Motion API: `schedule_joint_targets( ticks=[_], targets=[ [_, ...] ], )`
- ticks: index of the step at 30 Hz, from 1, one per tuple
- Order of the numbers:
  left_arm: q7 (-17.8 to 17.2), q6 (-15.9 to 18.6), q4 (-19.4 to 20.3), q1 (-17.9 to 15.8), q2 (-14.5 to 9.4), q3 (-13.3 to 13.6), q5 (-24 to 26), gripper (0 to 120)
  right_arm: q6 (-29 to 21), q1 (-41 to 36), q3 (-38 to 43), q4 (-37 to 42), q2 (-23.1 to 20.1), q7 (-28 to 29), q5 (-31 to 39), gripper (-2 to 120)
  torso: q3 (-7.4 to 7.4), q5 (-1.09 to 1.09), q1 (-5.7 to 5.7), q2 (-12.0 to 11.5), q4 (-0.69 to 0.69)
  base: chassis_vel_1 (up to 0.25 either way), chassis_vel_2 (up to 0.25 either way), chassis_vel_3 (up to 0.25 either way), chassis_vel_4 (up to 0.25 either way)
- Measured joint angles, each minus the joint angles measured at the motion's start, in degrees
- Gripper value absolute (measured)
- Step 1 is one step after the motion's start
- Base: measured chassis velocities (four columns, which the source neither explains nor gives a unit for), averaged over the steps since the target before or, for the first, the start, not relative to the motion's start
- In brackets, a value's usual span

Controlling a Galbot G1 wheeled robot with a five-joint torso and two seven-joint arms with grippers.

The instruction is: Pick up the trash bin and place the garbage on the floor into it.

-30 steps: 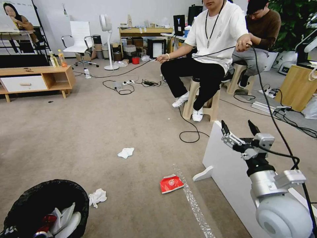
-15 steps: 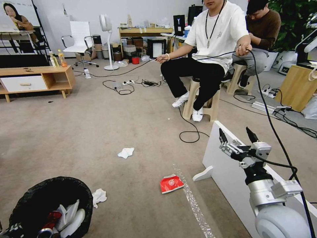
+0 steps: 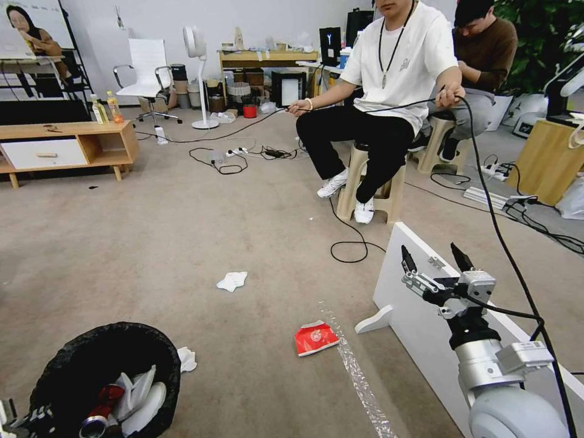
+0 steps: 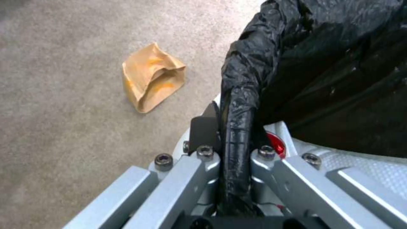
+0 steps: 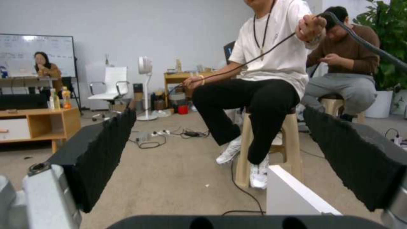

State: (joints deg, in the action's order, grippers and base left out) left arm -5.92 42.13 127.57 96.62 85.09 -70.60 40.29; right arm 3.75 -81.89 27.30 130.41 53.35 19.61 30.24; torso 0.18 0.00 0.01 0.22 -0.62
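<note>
The trash bin, lined with a crinkled black bag, hangs low at the near left and holds white tissues and a red can. My left gripper is shut on its rim; the left wrist view shows the fingers clamping the black bag edge of the bin. Garbage lies on the carpet: a white tissue touching the bin's side, another tissue farther out, a flat red snack packet, and a crumpled brown paper bag. My right gripper is raised at the right, open and holding nothing.
A white board stands on the floor under my right arm. A strip of clear tape runs along the carpet. A person sits on a stool holding a cable. A low wooden cabinet stands far left.
The bin, in my left gripper, has moved right and forward and now partly covers the nearest tissue. My right gripper has sunk slightly and shifted left, still open.
</note>
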Motion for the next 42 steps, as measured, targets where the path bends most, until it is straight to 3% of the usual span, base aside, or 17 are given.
schedule_joint_targets(
  ticks=[13,42],
  targets=[
    [0.2,0.0,0.2,0.2,0.2,-0.2,0.1,3,0.2,0.2,-0.4,-0.5,0.0,0.0,0.0,100,0.0,0.0,0.0,0.0,0.0,0.0,0.0,0.0,0.0],
    [0.1,-0.6,-1.1,0.1,0.1,-0.2,-1.3,3,0.2,1.5,-1.7,-1.6,0.3,0.1,0.2,100,0.0,0.0,0.0,0.0,-0.01,0.07,0.074,0.074,0.068]
  ],
)
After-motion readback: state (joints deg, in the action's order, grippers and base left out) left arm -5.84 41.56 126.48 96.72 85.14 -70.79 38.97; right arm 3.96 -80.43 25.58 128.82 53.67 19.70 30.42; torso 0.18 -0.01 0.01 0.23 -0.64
